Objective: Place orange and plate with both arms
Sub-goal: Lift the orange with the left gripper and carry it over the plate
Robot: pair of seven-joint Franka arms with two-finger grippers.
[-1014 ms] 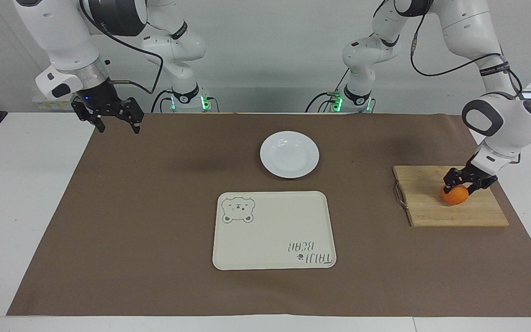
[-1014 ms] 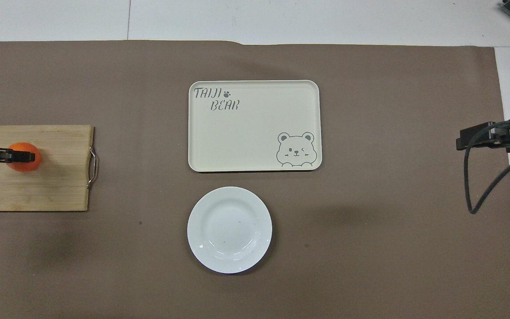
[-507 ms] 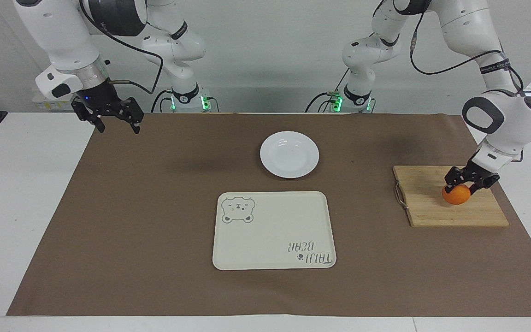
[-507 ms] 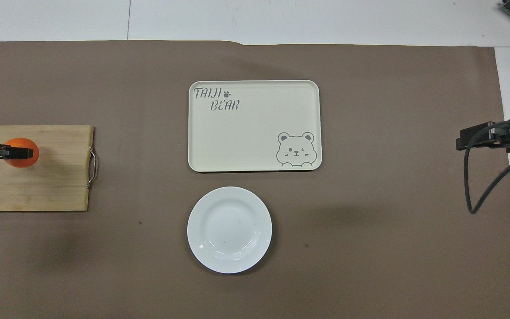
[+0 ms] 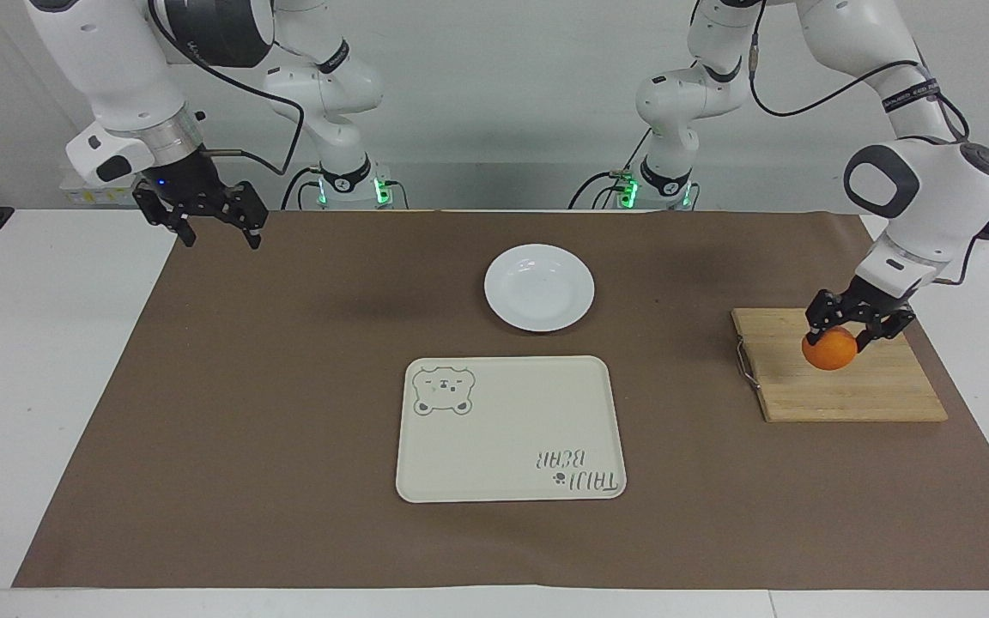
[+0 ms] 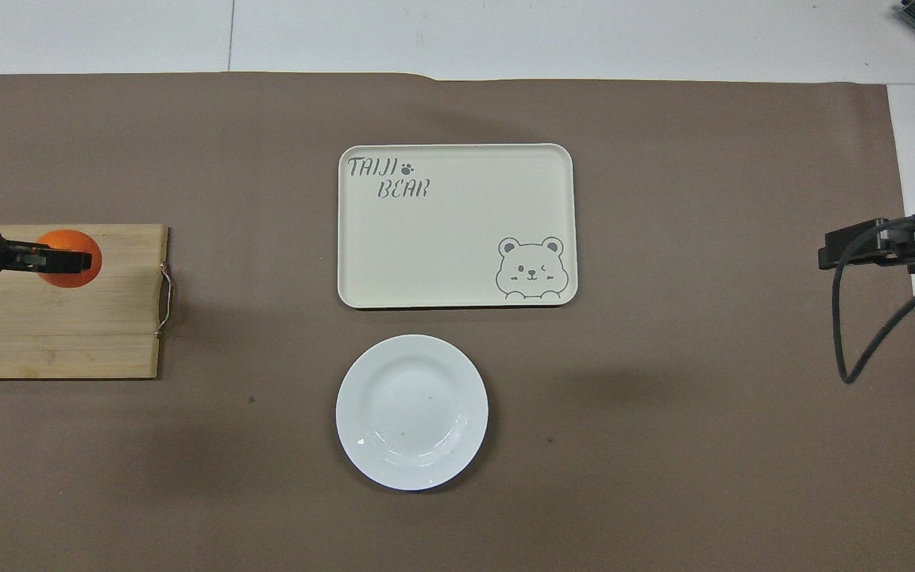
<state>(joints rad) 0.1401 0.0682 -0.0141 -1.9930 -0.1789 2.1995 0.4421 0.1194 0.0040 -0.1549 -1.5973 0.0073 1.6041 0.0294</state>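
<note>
My left gripper (image 5: 840, 337) is shut on the orange (image 5: 829, 352) and holds it just above the wooden cutting board (image 5: 872, 390) at the left arm's end of the table. The orange also shows in the overhead view (image 6: 68, 266), under the left gripper (image 6: 68, 258). The white plate (image 5: 539, 287) lies on the brown mat in the middle of the table, nearer to the robots than the cream tray; it also shows in the overhead view (image 6: 411, 411). My right gripper (image 5: 218, 233) hangs open and empty over the middle of the mat's side edge at the right arm's end; that arm waits.
The cream bear-print tray (image 5: 511, 428) lies beside the plate, farther from the robots; it also shows in the overhead view (image 6: 456, 225). The cutting board (image 6: 52, 334) has a metal handle (image 6: 164, 298) on its edge toward the tray.
My left gripper has lifted the orange off the cutting board and carried it a little toward the middle of the table. The right arm has not moved.
</note>
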